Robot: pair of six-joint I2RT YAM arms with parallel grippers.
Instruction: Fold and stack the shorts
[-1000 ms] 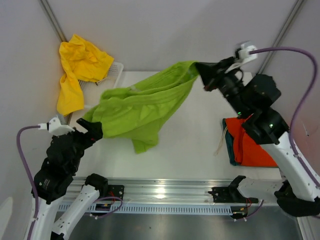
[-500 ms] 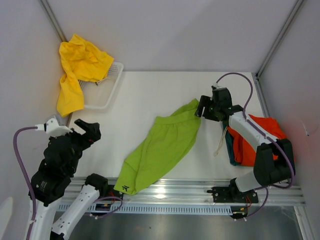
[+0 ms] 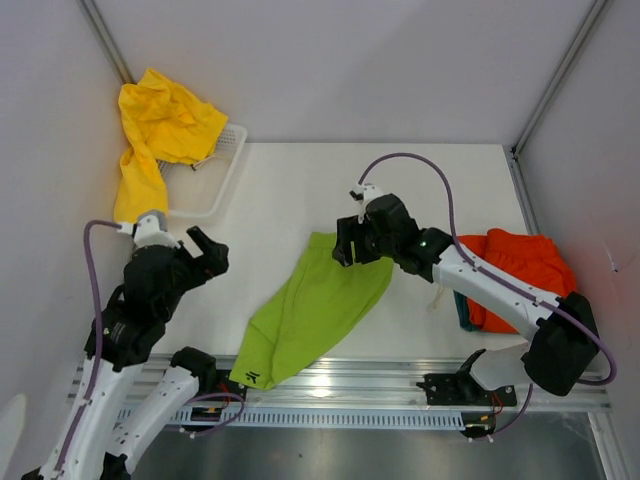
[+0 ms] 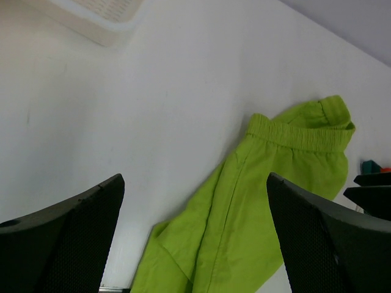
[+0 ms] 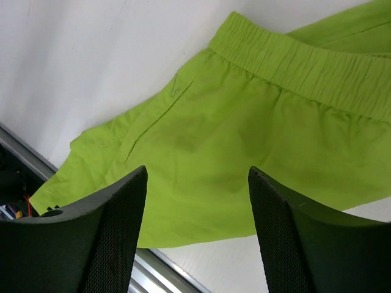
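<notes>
**Top view.** We log the lime shorts (image 3: 312, 312) flat on the table (image 3: 290, 190), long axis on a diagonal: waistband toward the far right, leg hem at the near edge on the left, touching the rail. The right gripper (image 3: 345, 246) hangs over the waistband and covers part of it. The left gripper (image 3: 207, 254) is well apart to the left, over bare table. Orange-red shorts (image 3: 522, 266) lie at the right edge on teal shorts (image 3: 461, 313) (only a sliver shows). Yellow shorts (image 3: 158, 128) drape over the white basket (image 3: 226, 172) at the far left corner.

**Left wrist.** The left gripper (image 4: 194, 183) has its jaws spread wide, with nothing between them. The lime shorts (image 4: 263, 195) run off the bottom edge, and a basket (image 4: 101, 21) corner is cut off at the top.

**Right wrist.** The right gripper (image 5: 198, 174) has its jaws apart and holds nothing. The lime shorts (image 5: 244, 116) lie below it, waistband at the top right. We cannot tell whether the fingers touch the cloth.
</notes>
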